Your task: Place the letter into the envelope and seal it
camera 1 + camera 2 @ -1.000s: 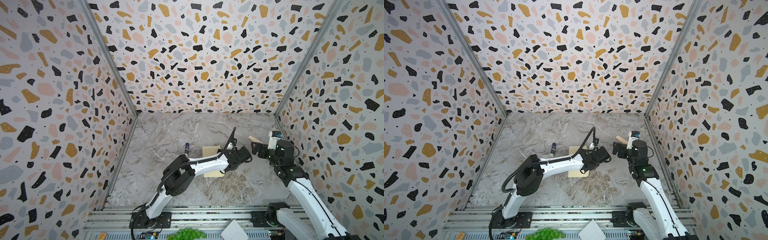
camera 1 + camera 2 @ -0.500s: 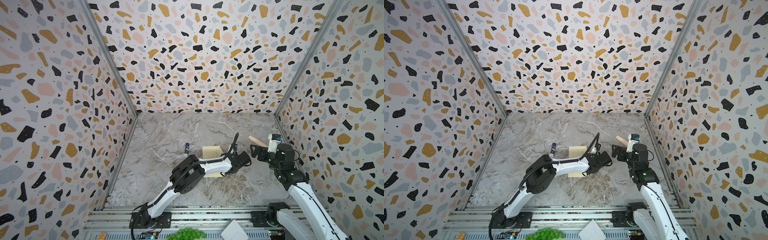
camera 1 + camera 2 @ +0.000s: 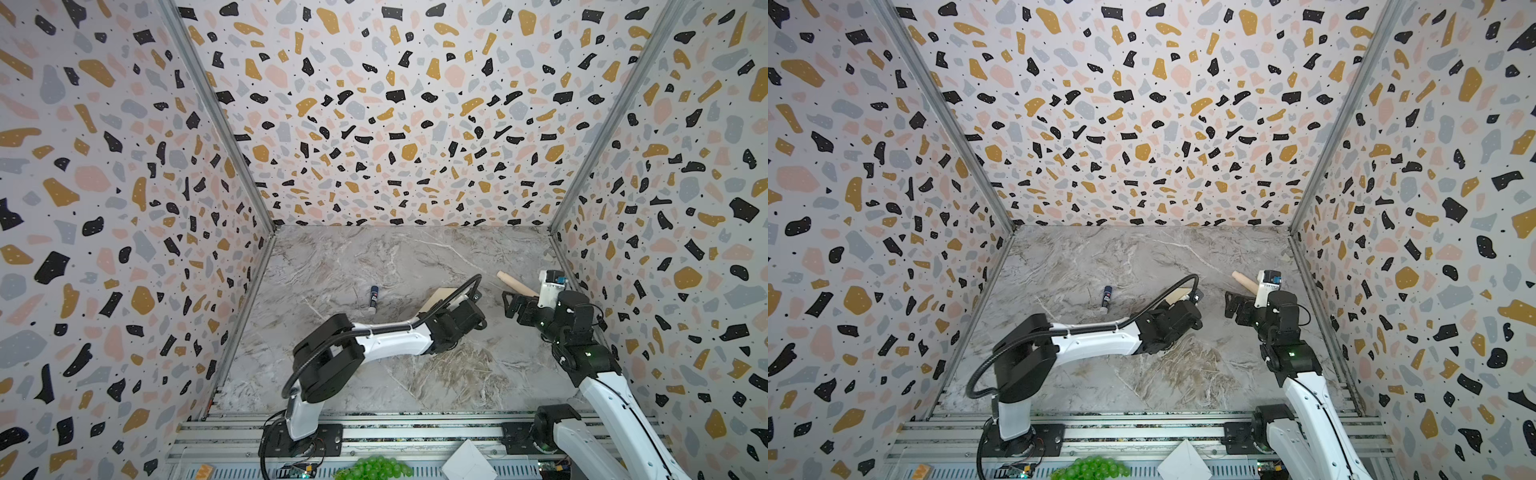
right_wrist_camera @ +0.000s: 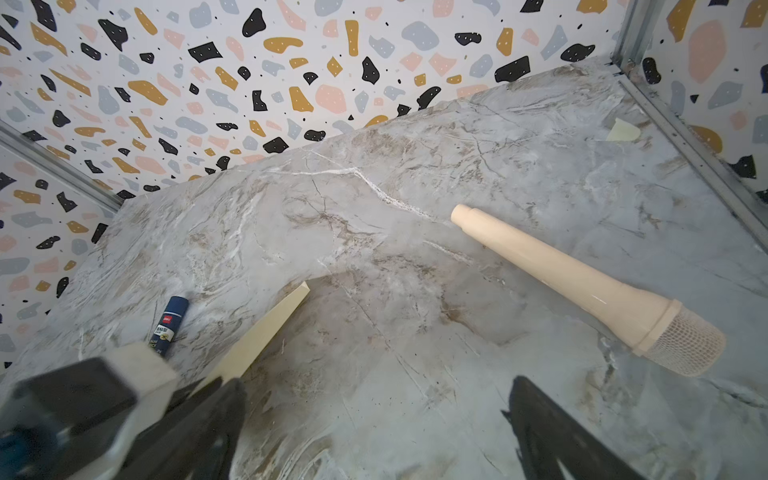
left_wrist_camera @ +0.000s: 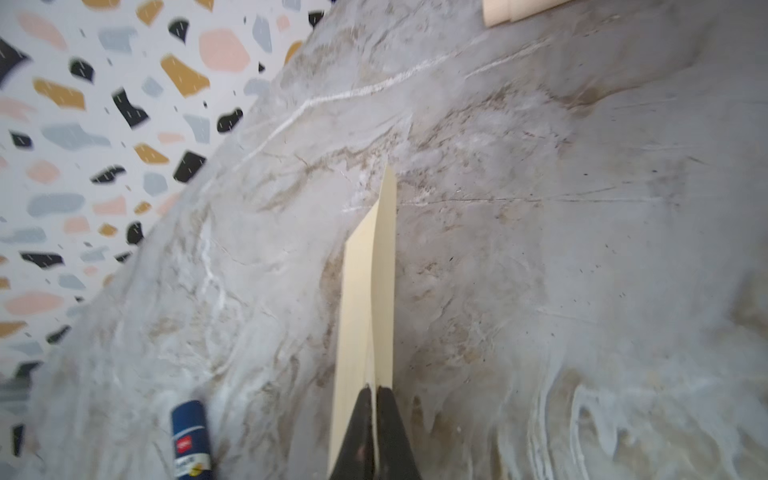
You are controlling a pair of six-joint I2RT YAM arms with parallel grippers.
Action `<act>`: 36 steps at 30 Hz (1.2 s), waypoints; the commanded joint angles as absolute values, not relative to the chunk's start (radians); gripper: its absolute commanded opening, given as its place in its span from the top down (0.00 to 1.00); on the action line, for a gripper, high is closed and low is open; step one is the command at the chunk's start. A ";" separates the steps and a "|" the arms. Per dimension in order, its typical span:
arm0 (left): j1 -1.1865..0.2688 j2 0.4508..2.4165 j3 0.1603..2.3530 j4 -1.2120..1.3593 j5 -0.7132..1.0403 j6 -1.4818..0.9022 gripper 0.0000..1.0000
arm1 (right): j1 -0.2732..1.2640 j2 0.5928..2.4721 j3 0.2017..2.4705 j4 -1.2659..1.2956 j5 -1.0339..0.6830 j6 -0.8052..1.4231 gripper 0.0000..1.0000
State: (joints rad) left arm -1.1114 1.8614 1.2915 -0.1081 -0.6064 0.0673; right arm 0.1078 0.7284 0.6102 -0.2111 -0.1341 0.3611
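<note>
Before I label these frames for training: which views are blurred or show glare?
Left wrist view: motion-blurred, smeared specks on the wall, glue stick soft, envelope edge readable. Right wrist view: microphone sharp with a small glint; close black-and-white hardware out of focus. Both top views: sharp, evenly lit.

From my remote station, a robotics lab test cell rather than any lived-in room: terrazzo-print panels (image 3: pixel 395 124) wall in a marble-pattern tabletop (image 3: pixel 374 257) on three sides, joined at the corners by bare metal strips (image 3: pixel 217 112). Along the open near edge, an aluminium rail (image 3: pixel 415 434) holds the bolted bases of the left arm (image 3: pixel 390 338) and right arm (image 3: pixel 615 407) I drive, both white with black joints.
</note>
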 commanded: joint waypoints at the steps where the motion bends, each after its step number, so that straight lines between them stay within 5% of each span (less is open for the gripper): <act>1: -1.111 1.744 1.157 0.083 -0.497 0.477 1.00 | 0.102 0.692 0.625 -0.218 -0.133 0.348 0.01; 7: -1.098 1.543 0.779 0.525 -0.336 0.814 1.00 | 0.100 0.684 0.611 -0.199 -0.163 0.358 0.01; 16: -1.086 1.561 0.610 0.667 -0.181 0.984 1.00 | 0.099 0.698 0.594 -0.195 -0.194 0.363 0.01; 36: -1.065 1.661 0.589 0.733 -0.019 0.996 1.00 | 0.100 0.730 0.570 -0.205 -0.211 0.354 0.01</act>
